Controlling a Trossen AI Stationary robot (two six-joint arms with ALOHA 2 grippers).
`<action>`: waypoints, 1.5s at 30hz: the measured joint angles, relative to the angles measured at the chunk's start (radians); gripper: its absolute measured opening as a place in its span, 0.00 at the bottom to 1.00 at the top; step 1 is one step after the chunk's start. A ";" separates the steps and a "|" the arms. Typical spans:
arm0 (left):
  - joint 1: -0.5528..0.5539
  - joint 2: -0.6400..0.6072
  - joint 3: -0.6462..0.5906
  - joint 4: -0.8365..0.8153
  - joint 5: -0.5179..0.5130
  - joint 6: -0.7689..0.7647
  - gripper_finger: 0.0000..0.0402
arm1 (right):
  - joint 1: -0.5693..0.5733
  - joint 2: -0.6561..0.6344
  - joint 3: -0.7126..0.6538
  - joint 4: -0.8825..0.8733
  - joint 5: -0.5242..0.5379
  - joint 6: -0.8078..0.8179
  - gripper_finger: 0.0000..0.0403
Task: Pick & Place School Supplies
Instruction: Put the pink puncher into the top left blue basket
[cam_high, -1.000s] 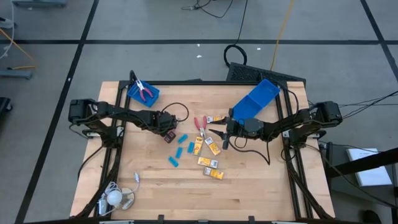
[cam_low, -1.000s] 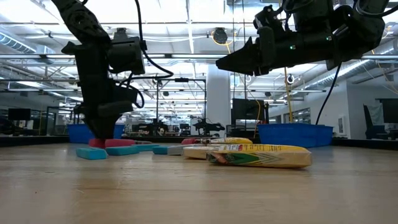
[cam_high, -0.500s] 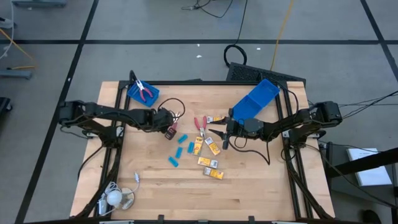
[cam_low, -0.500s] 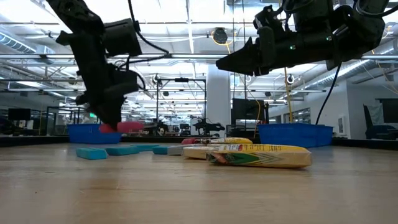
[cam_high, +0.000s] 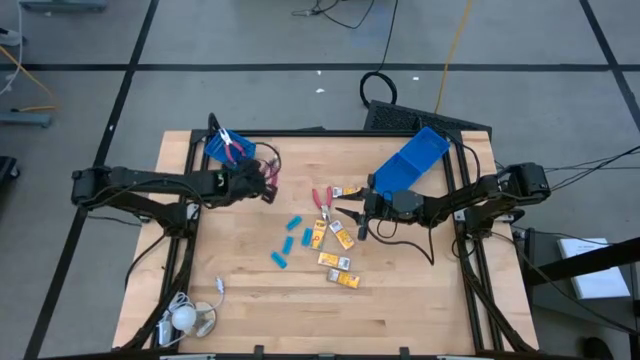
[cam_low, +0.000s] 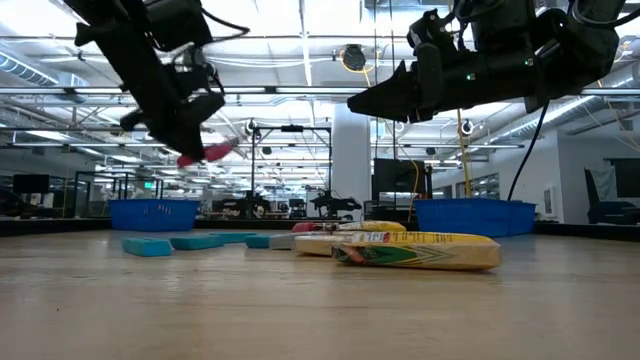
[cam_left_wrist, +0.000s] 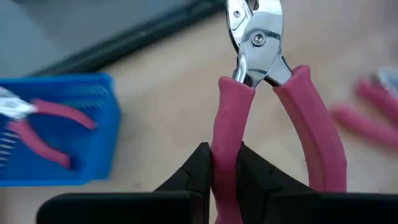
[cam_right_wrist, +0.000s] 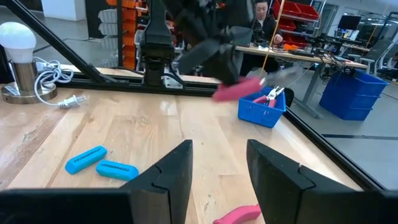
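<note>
pliers in the air beside the small blue bin

while the right gripper (cam_high: 352, 217) hangs over the middle of the table with its two fingers parted and nothing between them, the left gripper (cam_high: 262, 180) sits in the upper left part of the table in the high view, clamped shut on one pink handle of a pair of pliers (cam_left_wrist: 272, 93). in the left wrist view the dark fingers (cam_left_wrist: 200, 168) pinch that handle on both sides, the second handle stands free beside it, and the shiny metal head points away toward the upper edge of the frame. the low view shows the pliers (cam_low: 205, 152) lifted well clear of the wood, in the upper left of that frame, tilted.

just beside the held tool, toward the table's upper left corner, stands a small blue bin (cam_high: 214, 155) with another pair of pink-handled pliers (cam_high: 235, 148) inside. a larger blue bin (cam_high: 412, 160) lies tilted at the upper right of the table, near the right arm.

on the wood in the centre of the high view, a third pair of pliers (cam_high: 322, 199) lies just left of the right gripper. below it several yellow-orange packets (cam_high: 335, 260) are scattered, and to their left several light-blue oblong pieces (cam_high: 279, 259). a white bulb with a cord (cam_high: 183, 318) rests at the lower left corner.
</note>
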 joint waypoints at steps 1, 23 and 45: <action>0.004 -0.011 -0.005 0.002 -0.027 -0.016 0.11 | 0.000 0.000 0.000 -0.001 0.000 0.000 0.35; 0.247 -0.095 -0.244 0.192 -0.427 -0.461 0.12 | 0.000 0.000 0.000 -0.005 0.000 0.000 0.35; 0.381 0.012 -0.305 0.387 -0.329 -0.485 0.23 | 0.000 0.000 0.000 -0.005 0.000 -0.001 0.35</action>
